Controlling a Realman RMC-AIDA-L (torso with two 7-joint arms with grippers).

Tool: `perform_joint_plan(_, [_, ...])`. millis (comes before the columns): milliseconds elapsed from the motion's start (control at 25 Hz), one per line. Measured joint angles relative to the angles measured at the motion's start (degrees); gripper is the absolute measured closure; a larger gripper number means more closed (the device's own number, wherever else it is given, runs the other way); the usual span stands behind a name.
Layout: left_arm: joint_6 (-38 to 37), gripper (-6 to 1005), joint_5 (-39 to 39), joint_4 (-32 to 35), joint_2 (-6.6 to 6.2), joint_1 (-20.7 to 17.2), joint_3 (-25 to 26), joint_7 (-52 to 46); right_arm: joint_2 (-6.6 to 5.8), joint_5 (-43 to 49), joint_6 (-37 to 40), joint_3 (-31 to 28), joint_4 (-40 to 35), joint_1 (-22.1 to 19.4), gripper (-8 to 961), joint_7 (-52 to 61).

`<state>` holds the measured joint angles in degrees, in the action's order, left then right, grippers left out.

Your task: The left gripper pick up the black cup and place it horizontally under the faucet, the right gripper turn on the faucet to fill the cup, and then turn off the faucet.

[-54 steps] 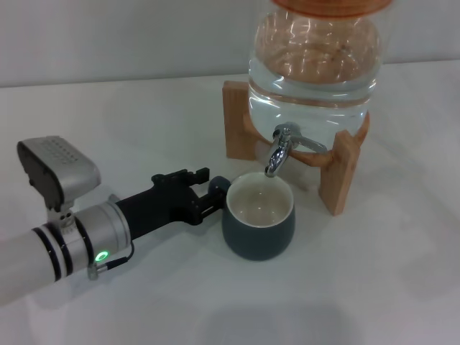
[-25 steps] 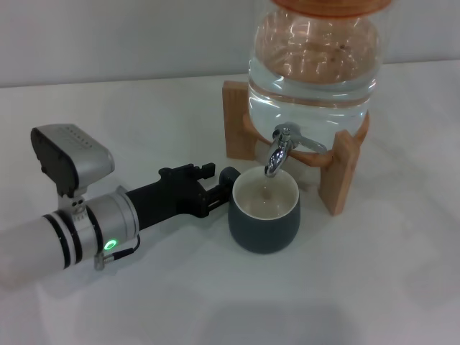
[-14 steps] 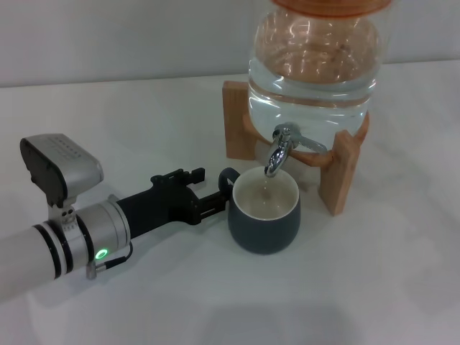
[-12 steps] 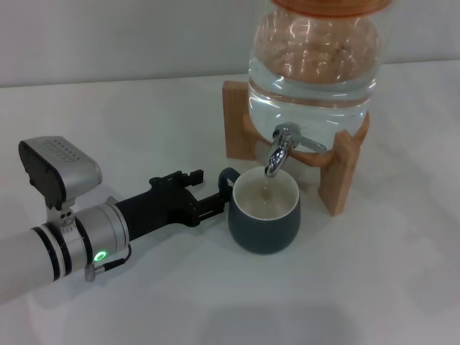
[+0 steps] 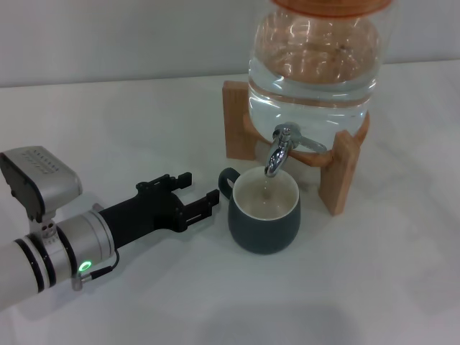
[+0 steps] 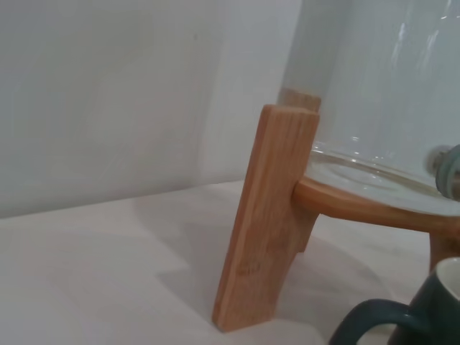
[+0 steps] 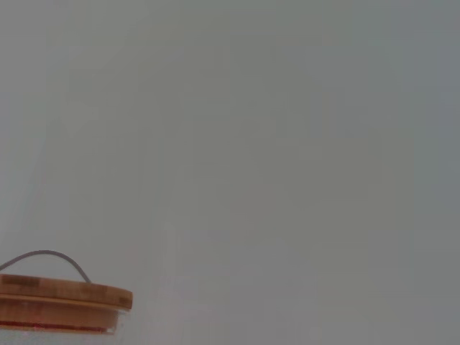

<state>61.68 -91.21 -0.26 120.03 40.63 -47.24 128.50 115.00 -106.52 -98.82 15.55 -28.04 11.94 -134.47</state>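
The black cup [image 5: 263, 213] stands upright on the white table with its mouth right under the spout of the chrome faucet [image 5: 280, 149]; its cream inside shows and its handle [image 5: 227, 181] points toward my left arm. My left gripper [image 5: 198, 189] is open and empty, a short way to the left of the handle and clear of it. In the left wrist view the black cup [image 6: 402, 323] shows with its handle, beside the wooden stand [image 6: 267, 215]. The right gripper is out of view.
The glass water jar [image 5: 313, 72] sits on a wooden stand [image 5: 341, 172] behind the cup. The right wrist view shows only a wall and the jar's wooden lid [image 7: 61, 302]. White table [image 5: 144, 122] lies open to the left and in front.
My left gripper has let go of the cup's handle and drawn back to the left. The cup has stayed in place under the spout.
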Motion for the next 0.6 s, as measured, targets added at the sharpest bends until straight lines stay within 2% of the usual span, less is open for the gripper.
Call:
perform_joint_plan(400, [3.1,302,2.5,1.2,-0.21,-2.3,-0.2,-0.1,-0.04,0.0,0.3,-0.1,0.0,-0.2,144,0.0])
perform_joint_plan(600, [5.9,303,3.0,4.6,-0.24,-6.0,-0.2,-0.3,-0.04,0.0,0.5,-0.1,-0.1,-0.4,144,0.1])
